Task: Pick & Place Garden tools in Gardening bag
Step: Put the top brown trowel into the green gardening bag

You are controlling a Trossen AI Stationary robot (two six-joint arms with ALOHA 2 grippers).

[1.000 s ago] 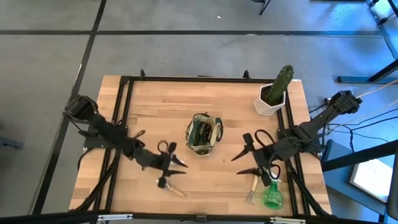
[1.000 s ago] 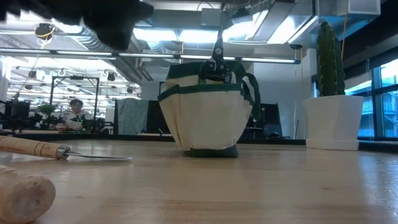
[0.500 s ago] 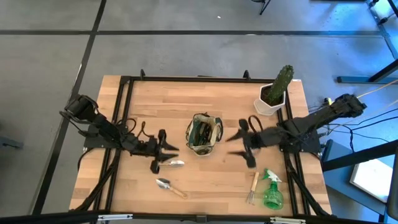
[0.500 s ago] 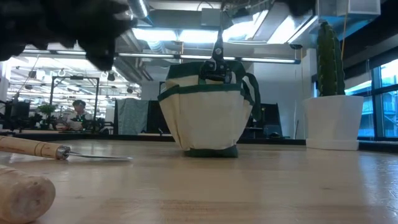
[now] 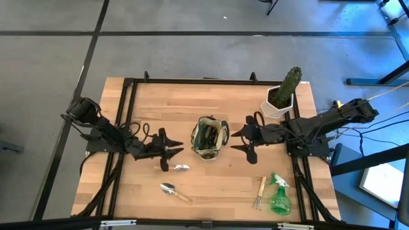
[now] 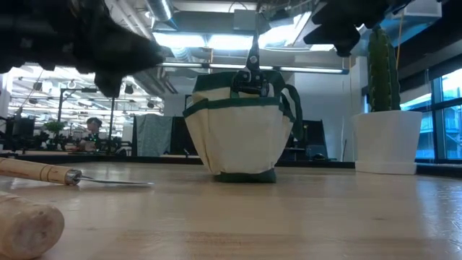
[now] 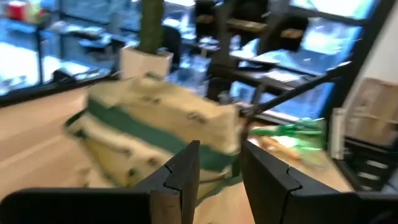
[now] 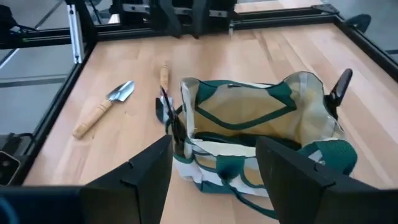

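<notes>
**Both grippers held empty beside the gardening bag**

The gardening bag point(image 5: 209, 137) is seen upright at the middle of the counter point(image 5: 160, 102), with pruners point(image 8: 169, 112) tucked in a side pocket. The left gripper point(image 5: 174, 151) and right gripper point(image 5: 238, 140) are held on either side of it, fingers spread, nothing pinched. A trowel point(image 5: 174, 191), hand fork point(image 5: 259, 193) and spray bottle point(image 5: 278, 198) are left lying near the front edge.
</notes>
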